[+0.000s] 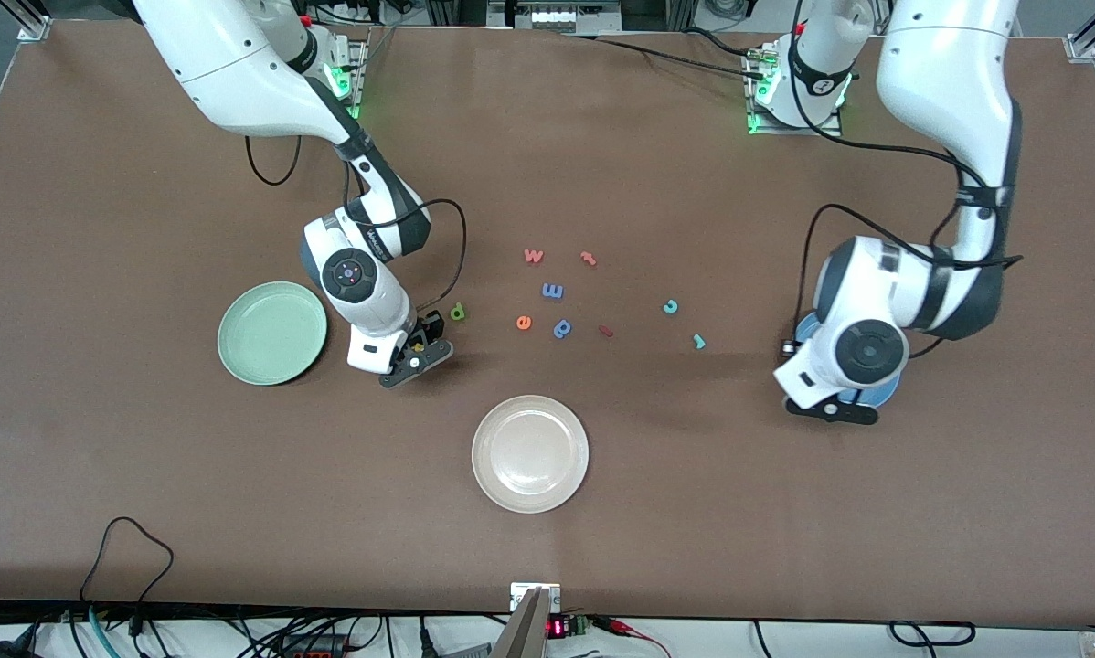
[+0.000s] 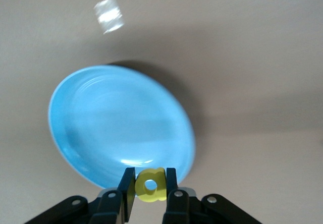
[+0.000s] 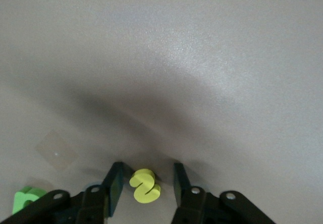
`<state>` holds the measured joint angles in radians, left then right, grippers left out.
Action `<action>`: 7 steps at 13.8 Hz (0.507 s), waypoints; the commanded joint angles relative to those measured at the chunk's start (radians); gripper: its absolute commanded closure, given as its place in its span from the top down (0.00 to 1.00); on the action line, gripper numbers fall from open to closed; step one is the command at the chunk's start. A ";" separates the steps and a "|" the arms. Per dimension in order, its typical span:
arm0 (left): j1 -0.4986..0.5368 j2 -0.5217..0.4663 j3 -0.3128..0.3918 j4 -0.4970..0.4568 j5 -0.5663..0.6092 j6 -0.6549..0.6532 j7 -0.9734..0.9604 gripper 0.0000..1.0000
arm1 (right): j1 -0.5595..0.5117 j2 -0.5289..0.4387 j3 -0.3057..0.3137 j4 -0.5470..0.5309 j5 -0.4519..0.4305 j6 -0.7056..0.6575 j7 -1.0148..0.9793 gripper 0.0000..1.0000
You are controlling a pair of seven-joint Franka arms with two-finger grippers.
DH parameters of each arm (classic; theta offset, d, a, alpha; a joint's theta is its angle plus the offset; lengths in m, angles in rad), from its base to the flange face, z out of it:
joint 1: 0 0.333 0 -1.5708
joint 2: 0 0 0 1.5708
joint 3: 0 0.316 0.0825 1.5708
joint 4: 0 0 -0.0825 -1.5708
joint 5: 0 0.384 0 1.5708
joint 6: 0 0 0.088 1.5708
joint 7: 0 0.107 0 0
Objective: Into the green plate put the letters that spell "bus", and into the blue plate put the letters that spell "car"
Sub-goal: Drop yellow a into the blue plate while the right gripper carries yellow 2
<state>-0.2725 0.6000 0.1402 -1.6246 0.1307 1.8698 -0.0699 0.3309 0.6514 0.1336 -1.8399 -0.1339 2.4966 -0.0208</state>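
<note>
My left gripper is shut on the yellow a and holds it over the rim of the blue plate; in the front view this gripper covers most of that plate. My right gripper is low on the table beside the green plate, open, with the yellow s lying between its fingers. The green b lies close by. The teal c and the teal r lie on the table between the other letters and the blue plate.
A cream-white plate sits nearer the front camera, mid-table. Loose letters lie in the middle: an orange w, an orange t, a blue m, an orange e, a blue stemmed letter and a small red piece.
</note>
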 commanded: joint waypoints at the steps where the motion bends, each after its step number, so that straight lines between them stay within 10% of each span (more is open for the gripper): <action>1: 0.071 0.021 -0.013 -0.055 0.021 0.061 0.067 0.18 | 0.000 0.004 -0.002 -0.009 -0.010 -0.018 -0.007 0.15; 5: 0.091 0.006 -0.013 -0.215 0.020 0.284 0.067 0.28 | 0.004 0.004 -0.002 -0.009 -0.010 -0.018 -0.005 0.00; 7: 0.091 -0.022 -0.014 -0.212 0.018 0.260 0.064 1.00 | -0.003 -0.009 -0.002 -0.007 -0.010 -0.021 -0.008 0.00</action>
<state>-0.1856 0.6373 0.1365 -1.8111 0.1312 2.1407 -0.0105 0.3307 0.6468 0.1306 -1.8397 -0.1373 2.4892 -0.0208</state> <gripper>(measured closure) 0.696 0.789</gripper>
